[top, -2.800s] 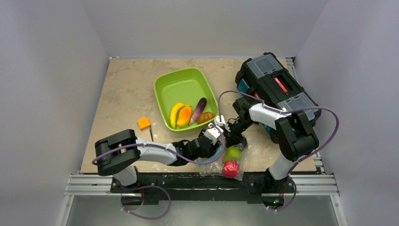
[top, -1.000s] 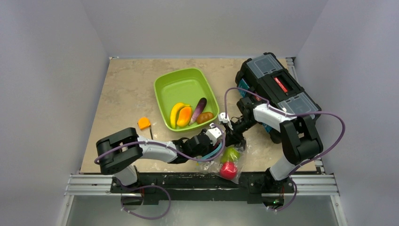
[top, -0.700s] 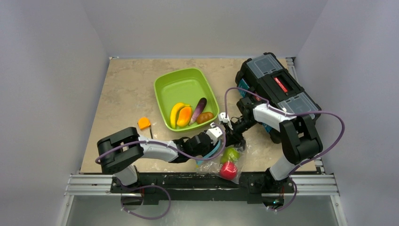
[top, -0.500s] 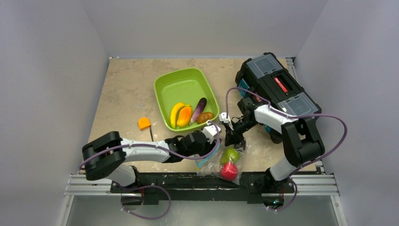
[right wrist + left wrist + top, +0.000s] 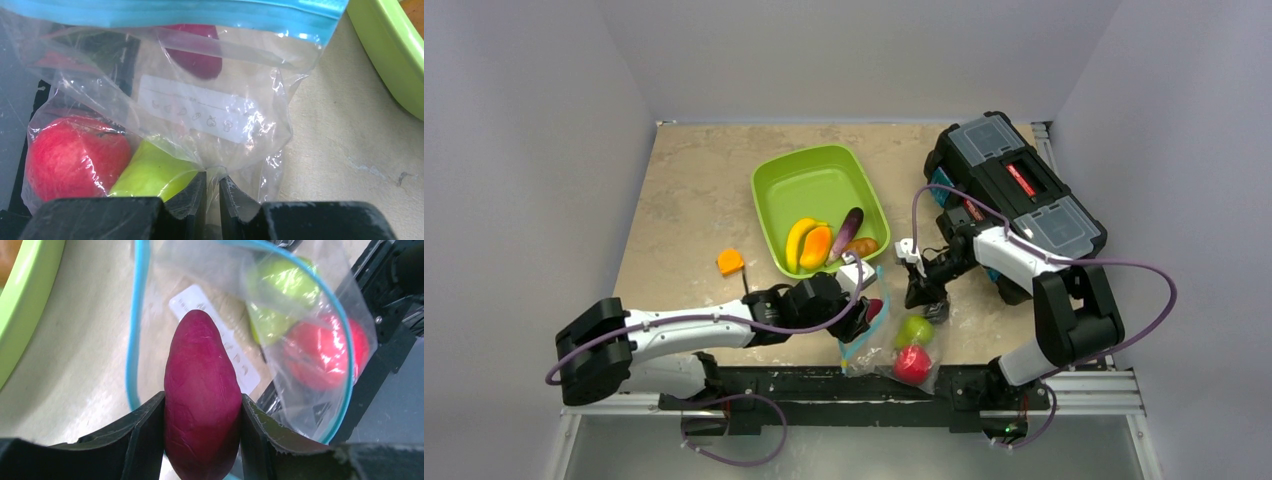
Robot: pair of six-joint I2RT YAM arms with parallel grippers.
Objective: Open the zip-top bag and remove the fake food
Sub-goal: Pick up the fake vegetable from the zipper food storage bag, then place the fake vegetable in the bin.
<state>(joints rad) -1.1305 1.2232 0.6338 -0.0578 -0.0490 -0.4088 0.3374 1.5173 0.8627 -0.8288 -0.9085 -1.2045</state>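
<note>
With our left gripper clamping the maroon piece and our right gripper pinching the zip-top bag, we judge the green tray comes next.

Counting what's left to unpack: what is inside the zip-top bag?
A green pear and a red apple lie at the closed end of the zip-top bag. The left pincer holds a maroon piece at its mouth. Crinkled plastic may hide anything smaller.

Left gripper clamps the maroon piece right over the zip-top bag, mouth gaping; green pear and red apple sit inside.
</note>
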